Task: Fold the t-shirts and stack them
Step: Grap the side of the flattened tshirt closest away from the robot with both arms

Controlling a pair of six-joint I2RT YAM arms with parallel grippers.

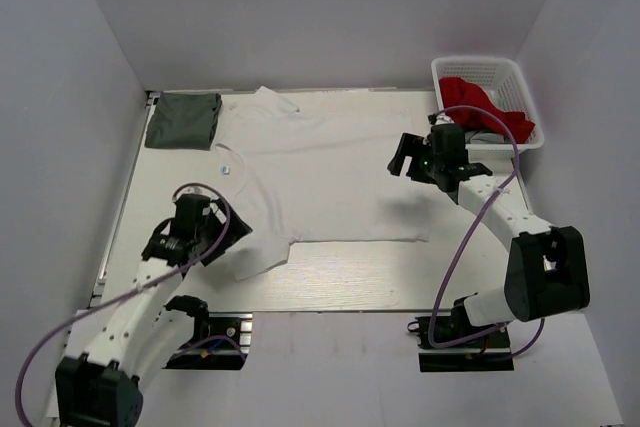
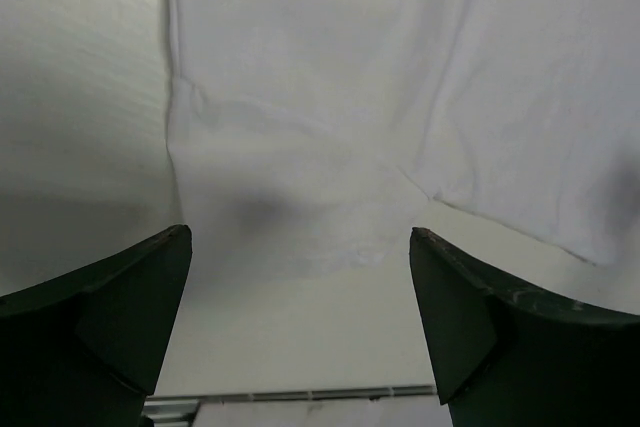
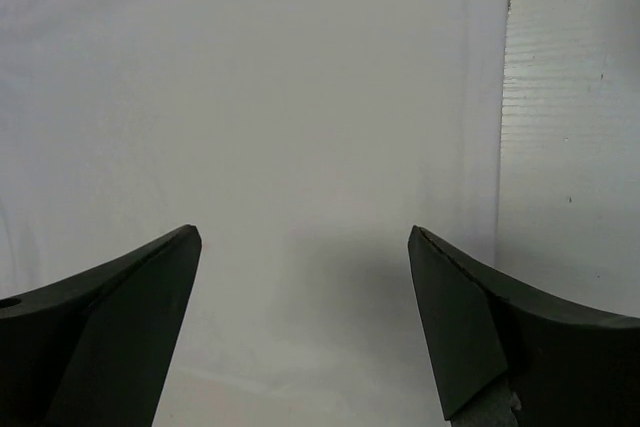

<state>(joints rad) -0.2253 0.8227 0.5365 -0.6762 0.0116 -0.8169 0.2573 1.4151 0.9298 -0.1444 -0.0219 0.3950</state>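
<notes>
1. Dark fingers (image 2: 120,297) of the left gripper (image 2: 300,237) fill the bottom of its wrist view, spread wide with nothing between them.
2. Just ahead of and under that gripper lies a sleeve (image 1: 262,255) of the white t-shirt (image 1: 330,177); bare table (image 1: 340,282) shows to the gripper's left.
3. Over the other end of the same shirt hangs the right gripper (image 1: 405,155), its jaws also wide apart and empty. Smooth white cloth lies below and ahead of it, and the shirt's straight edge runs along its right side with table beyond.
4. Between the two grippers the white t-shirt is spread flat, with a small label (image 1: 226,166) at the neck, just beyond the left gripper.
5. Further beyond the left gripper, at the table's far corner, the grey-green t-shirt (image 1: 183,119) lies folded, close to the white one; whether they touch cannot be told.
6. Beside the right gripper, toward the far right corner, a white basket (image 1: 528,105) holds a red cloth (image 1: 478,95).
</notes>
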